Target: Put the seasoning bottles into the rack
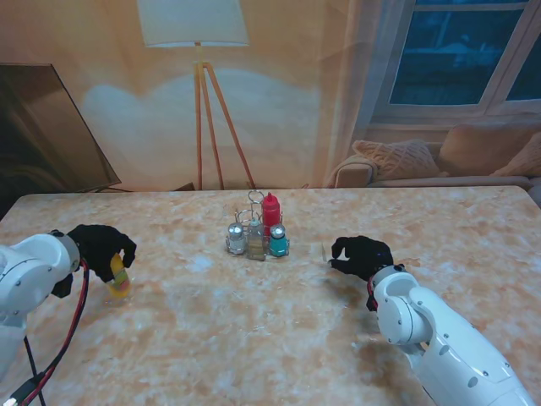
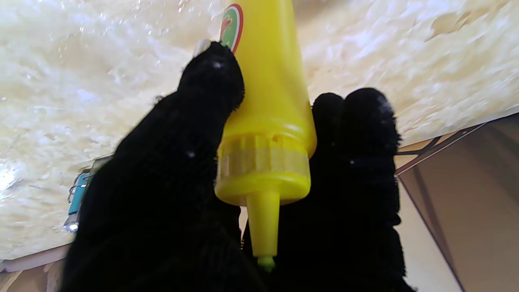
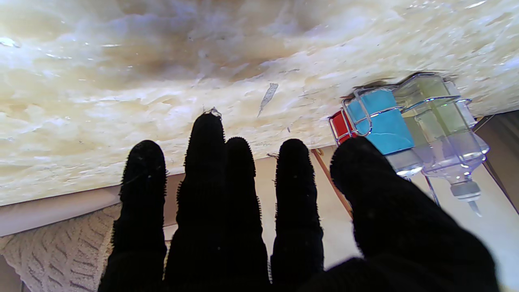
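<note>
Bare table [image 1: 177, 288] left of rack [image 1: 256, 241]; seemingly unobstructed.

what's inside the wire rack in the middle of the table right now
The wire rack holds a red bottle, a blue shaker, a clear bottle and a silver-capped shaker. Any free slot is hidden behind them.

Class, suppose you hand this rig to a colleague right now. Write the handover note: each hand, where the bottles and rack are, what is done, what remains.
Left hand: shut on the yellow squeeze bottle, upright, at the table's left side.
Right hand: open, holding nothing, right of the rack.
Wire rack: table centre, holding the red bottle, teal shaker, clear cruet and silver-topped shaker.
Done: those four are racked.
Left: carry the yellow bottle over and set it in the rack.
</note>
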